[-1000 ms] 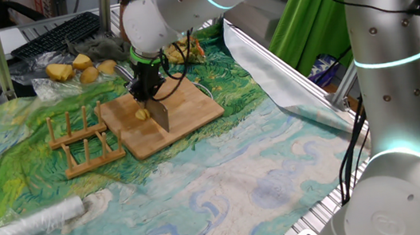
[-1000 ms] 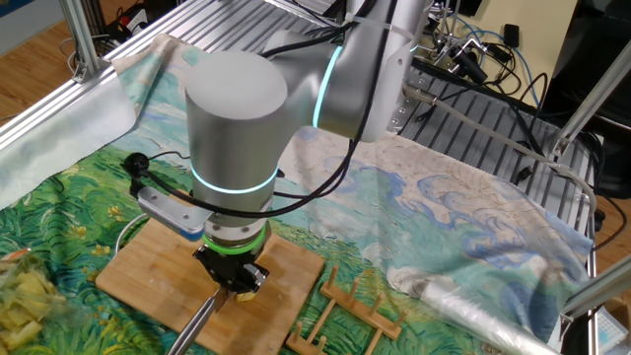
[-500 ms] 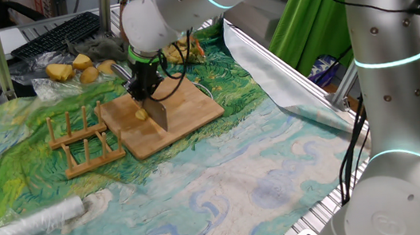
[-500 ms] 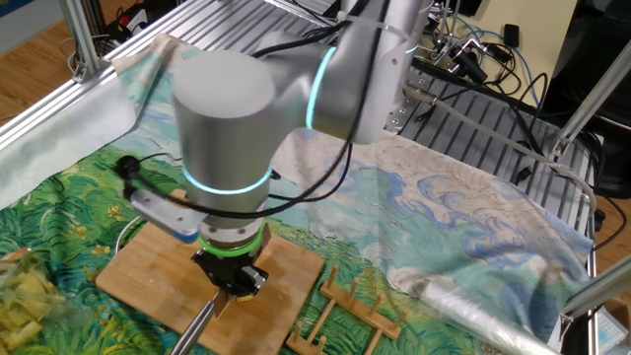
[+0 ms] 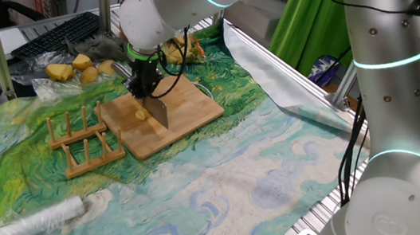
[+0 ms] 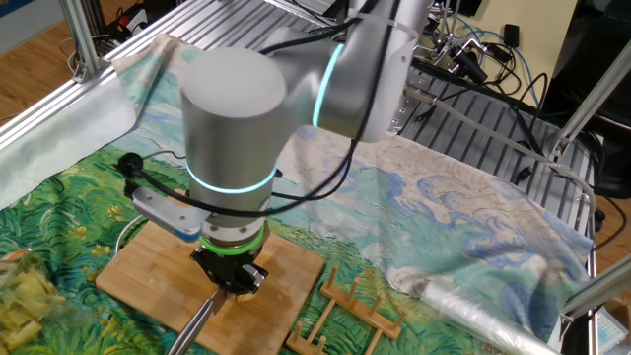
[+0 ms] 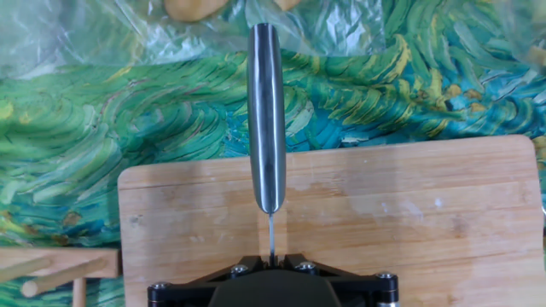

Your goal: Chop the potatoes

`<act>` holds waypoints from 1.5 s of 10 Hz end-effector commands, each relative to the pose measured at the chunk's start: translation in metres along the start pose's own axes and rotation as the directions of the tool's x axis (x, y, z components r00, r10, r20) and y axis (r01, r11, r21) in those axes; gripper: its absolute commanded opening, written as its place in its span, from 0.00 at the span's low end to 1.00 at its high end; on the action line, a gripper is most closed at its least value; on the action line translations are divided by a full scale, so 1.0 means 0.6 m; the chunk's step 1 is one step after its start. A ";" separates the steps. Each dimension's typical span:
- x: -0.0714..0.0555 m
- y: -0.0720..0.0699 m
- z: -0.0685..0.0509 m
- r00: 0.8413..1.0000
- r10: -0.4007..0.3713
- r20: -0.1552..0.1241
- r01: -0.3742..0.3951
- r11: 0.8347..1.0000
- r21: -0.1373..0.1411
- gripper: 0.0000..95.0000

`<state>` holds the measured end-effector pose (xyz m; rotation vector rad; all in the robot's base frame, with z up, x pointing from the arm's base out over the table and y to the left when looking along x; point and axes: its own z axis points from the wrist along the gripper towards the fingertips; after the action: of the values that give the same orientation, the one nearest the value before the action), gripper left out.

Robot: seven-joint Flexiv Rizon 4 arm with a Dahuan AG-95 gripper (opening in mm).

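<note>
A small pale-yellow potato piece (image 5: 141,115) lies on the wooden cutting board (image 5: 194,118). My gripper (image 5: 146,85) hangs over the board, shut on a knife. The knife's broad grey blade (image 5: 159,114) stands on edge right beside the potato piece, on its right. In the hand view the gripper (image 7: 271,257) pinches the thin blade, and the steel handle (image 7: 266,111) points away across the board (image 7: 409,213). No potato piece shows in that view. In the other fixed view the gripper (image 6: 229,281) sits low over the board (image 6: 148,286), and the potato peeks out just under it.
Whole yellow-brown potatoes (image 5: 79,68) lie in clear plastic behind the board. A wooden peg rack (image 5: 80,141) stands just left of the board. A plastic-wrapped roll (image 5: 23,229) lies at the front left. A painted cloth (image 5: 227,188) covers the table.
The gripper and knife have shifted a little to the left and slightly up over the board. The potato piece has stayed where it was.
</note>
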<state>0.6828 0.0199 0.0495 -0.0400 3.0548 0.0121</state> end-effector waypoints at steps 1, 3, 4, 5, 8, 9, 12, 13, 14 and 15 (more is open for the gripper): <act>0.002 -0.005 -0.014 1.000 -0.016 -0.001 0.016 1.000 0.005 0.00; 0.005 -0.010 -0.021 1.000 -0.029 0.002 0.029 1.000 0.009 0.00; 0.006 -0.011 -0.023 0.999 -0.035 0.004 0.035 0.999 0.014 0.00; 0.006 -0.011 -0.023 0.999 -0.035 0.005 0.035 0.999 0.014 0.00; 0.006 -0.011 -0.022 0.999 -0.034 0.003 0.034 0.999 0.014 0.00; 0.007 -0.013 -0.016 0.999 -0.036 0.002 0.036 0.999 0.016 0.00; 0.012 -0.015 0.028 1.000 -0.027 0.006 0.027 1.000 0.010 0.00; 0.009 -0.011 0.038 1.000 -0.018 0.006 0.018 1.000 0.009 0.00; 0.007 -0.009 0.044 1.000 -0.015 0.005 0.015 1.000 0.015 0.00; 0.006 -0.007 0.047 1.000 -0.016 -0.004 0.016 1.000 0.023 0.00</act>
<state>0.6802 0.0133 0.0325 -0.0622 3.0537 -0.0299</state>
